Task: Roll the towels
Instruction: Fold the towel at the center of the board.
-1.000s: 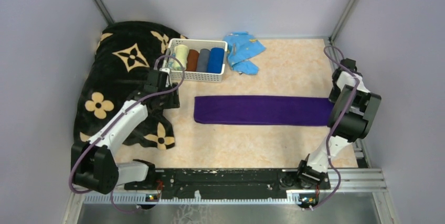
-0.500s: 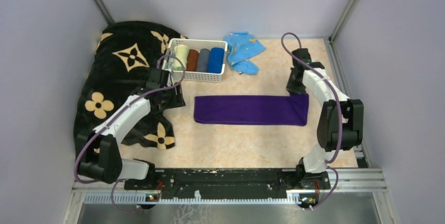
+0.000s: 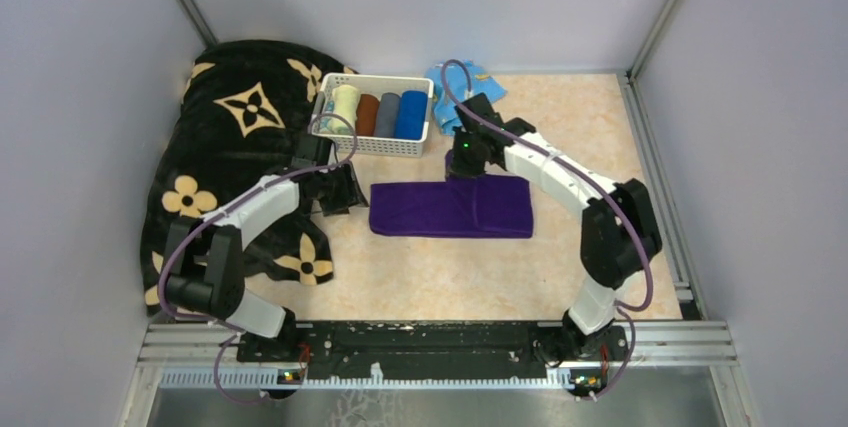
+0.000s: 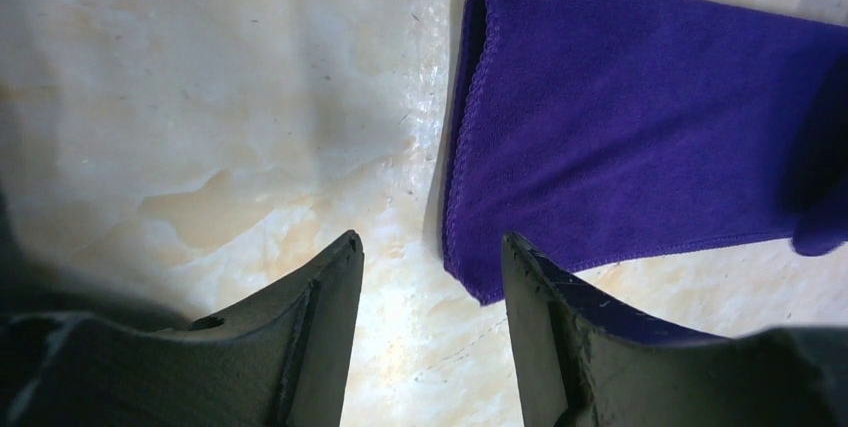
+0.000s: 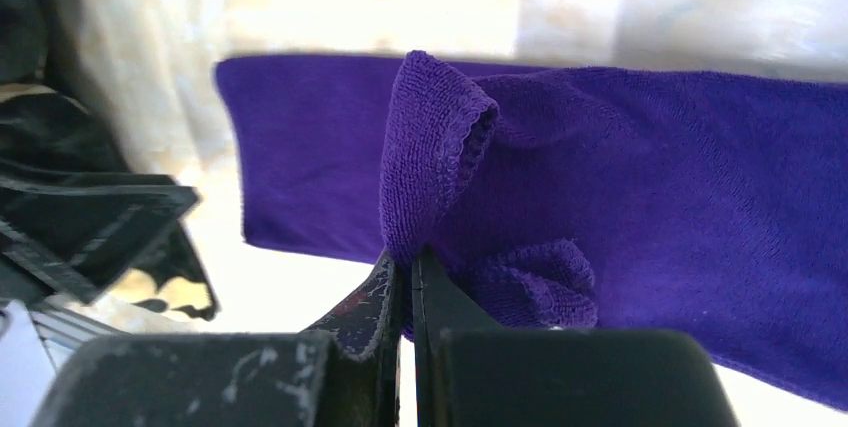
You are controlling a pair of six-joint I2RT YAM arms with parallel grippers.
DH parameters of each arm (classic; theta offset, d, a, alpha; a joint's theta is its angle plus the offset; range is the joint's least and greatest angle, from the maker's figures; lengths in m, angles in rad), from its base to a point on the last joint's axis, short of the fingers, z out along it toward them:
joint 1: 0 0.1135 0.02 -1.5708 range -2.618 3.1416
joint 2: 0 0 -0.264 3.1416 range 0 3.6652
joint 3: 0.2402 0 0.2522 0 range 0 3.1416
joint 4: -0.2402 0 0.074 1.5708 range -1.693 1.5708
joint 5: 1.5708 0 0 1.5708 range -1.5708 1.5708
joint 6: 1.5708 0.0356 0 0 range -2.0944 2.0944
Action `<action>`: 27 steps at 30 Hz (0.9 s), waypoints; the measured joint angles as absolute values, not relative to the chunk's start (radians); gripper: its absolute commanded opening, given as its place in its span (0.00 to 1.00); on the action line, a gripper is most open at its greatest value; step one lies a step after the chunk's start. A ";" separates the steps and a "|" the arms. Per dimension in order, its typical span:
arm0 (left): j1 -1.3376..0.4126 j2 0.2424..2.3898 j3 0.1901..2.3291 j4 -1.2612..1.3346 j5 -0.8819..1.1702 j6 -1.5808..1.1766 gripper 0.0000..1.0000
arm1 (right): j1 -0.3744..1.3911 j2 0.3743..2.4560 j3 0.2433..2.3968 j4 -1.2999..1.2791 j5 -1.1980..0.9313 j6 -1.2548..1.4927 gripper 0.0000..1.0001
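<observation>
Tabletop bears purple towel; wrist view alone shows right claw pinching it.

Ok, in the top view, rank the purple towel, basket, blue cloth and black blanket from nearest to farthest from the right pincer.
1. Purple towel: pinched in the right pincer.
2. Basket, to its left, and blue cloth, just behind it: too close to call.
3. Black blanket: far left.
</observation>
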State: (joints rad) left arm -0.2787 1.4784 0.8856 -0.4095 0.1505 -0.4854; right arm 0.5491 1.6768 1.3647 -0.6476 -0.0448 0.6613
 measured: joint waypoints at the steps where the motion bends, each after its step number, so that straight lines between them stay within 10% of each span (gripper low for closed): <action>1: -0.279 1.498 0.885 -0.399 0.164 -0.497 0.57 | 0.570 1.701 1.390 -0.638 -0.047 0.672 0.00; 27: -0.292 1.623 0.812 -0.226 0.294 -0.580 0.23 | 0.802 1.982 1.608 -0.591 -0.075 0.823 0.01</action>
